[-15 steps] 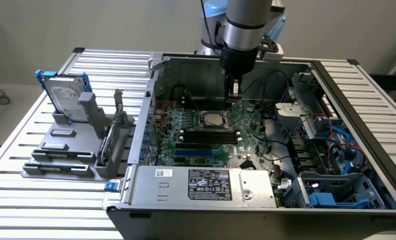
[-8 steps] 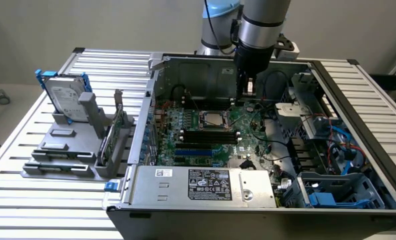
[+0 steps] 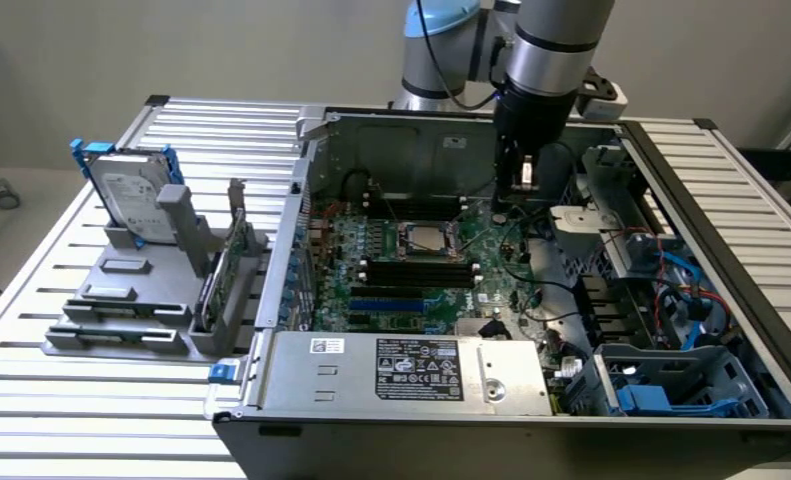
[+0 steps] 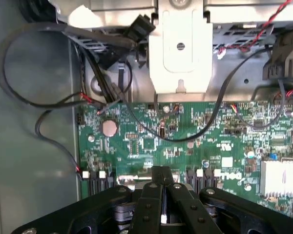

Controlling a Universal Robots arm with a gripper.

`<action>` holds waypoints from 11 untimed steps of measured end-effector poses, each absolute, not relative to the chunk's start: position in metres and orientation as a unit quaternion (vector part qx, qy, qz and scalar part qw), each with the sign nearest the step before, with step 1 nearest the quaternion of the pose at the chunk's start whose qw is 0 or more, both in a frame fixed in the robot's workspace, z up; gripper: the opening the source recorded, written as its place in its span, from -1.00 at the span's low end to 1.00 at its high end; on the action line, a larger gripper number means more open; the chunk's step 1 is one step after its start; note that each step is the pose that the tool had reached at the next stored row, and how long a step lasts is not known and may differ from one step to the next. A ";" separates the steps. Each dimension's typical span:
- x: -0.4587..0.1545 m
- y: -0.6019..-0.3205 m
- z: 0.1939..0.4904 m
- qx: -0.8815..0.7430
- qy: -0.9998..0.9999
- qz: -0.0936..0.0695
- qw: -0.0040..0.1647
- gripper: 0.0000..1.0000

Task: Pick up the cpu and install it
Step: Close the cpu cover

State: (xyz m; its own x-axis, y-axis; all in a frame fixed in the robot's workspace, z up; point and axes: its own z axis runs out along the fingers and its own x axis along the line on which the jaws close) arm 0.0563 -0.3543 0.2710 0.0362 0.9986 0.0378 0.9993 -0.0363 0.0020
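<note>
exterior: high over case [image 3: 409, 140] | wrist: behind gripper [image 4: 162, 171], close on shared motherboard [image 4: 185, 146]

Open computer case [image 3: 409, 150], hard drive [image 3: 138, 200], green motherboard [image 4: 210, 151]

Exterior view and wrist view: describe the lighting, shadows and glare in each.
Exterior view: even, soft light on the slatted table, the computer case dimmer inside, a mild sheen on the cpu. Wrist view: the white bracket glares bright, the gripper is a dark mass, the motherboard evenly lit.

Cpu [image 3: 426, 238] on motherboard [image 3: 497, 276], inside case [image 3: 395, 145]
</note>
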 end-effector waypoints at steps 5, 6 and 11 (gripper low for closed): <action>0.062 -0.354 0.262 -0.720 -0.694 -0.014 0.012 -0.79; 0.063 -0.354 0.260 -0.720 -0.694 -0.014 0.012 -0.79; 0.065 -0.354 0.253 -0.720 -0.694 -0.016 0.014 -0.79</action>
